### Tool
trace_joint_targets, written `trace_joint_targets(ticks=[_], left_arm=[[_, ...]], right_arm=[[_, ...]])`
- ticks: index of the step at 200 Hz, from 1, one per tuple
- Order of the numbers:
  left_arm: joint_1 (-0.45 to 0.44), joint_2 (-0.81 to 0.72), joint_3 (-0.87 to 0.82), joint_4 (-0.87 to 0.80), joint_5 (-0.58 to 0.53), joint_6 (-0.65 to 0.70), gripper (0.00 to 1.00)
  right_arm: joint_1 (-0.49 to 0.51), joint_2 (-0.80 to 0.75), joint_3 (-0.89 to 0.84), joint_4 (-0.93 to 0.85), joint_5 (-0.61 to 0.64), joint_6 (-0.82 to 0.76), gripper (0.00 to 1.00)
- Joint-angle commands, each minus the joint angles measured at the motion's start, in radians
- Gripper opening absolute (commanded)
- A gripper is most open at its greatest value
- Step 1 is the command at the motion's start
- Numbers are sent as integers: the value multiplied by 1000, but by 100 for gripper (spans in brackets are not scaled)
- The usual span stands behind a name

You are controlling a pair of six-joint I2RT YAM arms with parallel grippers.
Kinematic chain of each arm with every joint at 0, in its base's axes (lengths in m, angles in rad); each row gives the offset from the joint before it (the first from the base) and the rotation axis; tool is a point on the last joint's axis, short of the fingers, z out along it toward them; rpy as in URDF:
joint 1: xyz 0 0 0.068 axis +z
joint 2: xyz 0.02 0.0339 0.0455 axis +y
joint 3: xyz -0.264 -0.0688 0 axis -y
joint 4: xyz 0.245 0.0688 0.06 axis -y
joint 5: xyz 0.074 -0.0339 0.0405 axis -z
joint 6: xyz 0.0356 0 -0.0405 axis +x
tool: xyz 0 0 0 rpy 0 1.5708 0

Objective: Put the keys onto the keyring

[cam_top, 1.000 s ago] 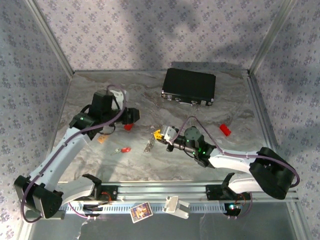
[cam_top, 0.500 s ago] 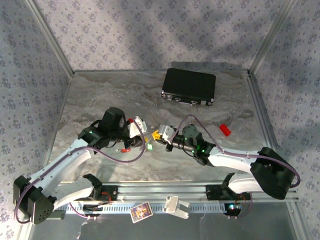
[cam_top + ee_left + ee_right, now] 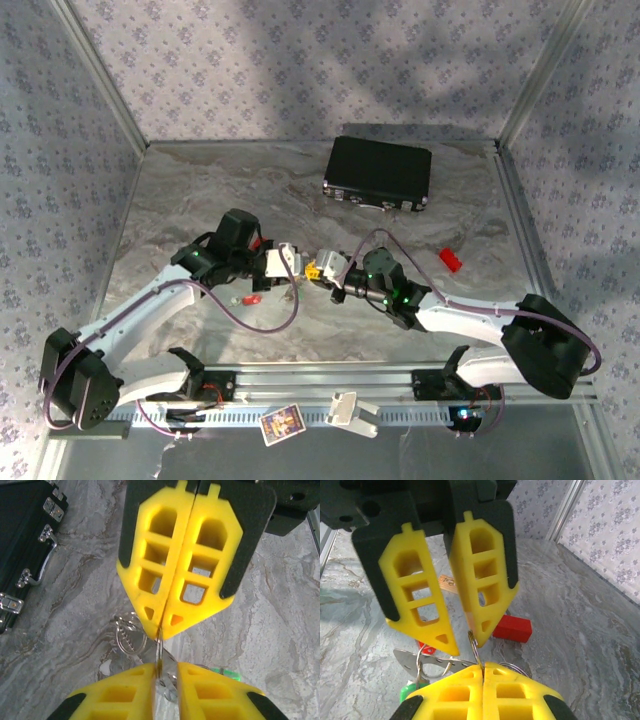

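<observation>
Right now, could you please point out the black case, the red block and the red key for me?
black case (image 3: 378, 172), top external view, middle of its lid.
red block (image 3: 452, 259), top external view, its top face.
red key (image 3: 252, 298), top external view, its red head.

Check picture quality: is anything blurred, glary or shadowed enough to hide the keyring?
Left wrist: keyring wire sharp, table evenly lit. Right wrist: sharp too, no glare. Top external: soft broad shadows on the back wall; keyring too small to make out.
</observation>
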Motion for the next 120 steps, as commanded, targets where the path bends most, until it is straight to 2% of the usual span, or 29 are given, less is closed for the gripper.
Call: trace_joint_targets(ticks=[1, 26, 55, 65, 79, 90, 120], left_arm=[[4, 12, 49, -28, 44, 59, 15], [3, 18, 63, -40, 51, 63, 12], [-3, 26, 70, -65, 49, 81, 0], [-4, 25, 66, -70, 41, 87, 0], [-5, 12, 52, -46, 43, 63, 0], [-4, -14, 21, 21, 54, -7, 0], [28, -122, -157, 445, 143, -340, 0]], right_arm=[[5, -24, 42, -19, -22, -21, 0], [8, -22, 49, -24, -22, -24, 0], [10, -32, 53, -31, -23, -25, 0], [5, -47, 45, -25, -22, -14, 0], [-24, -83, 34, -39, -35, 15, 26], [-56, -128, 9, -49, -62, 49, 33], [-139, -259, -33, -157, -193, 83, 33]])
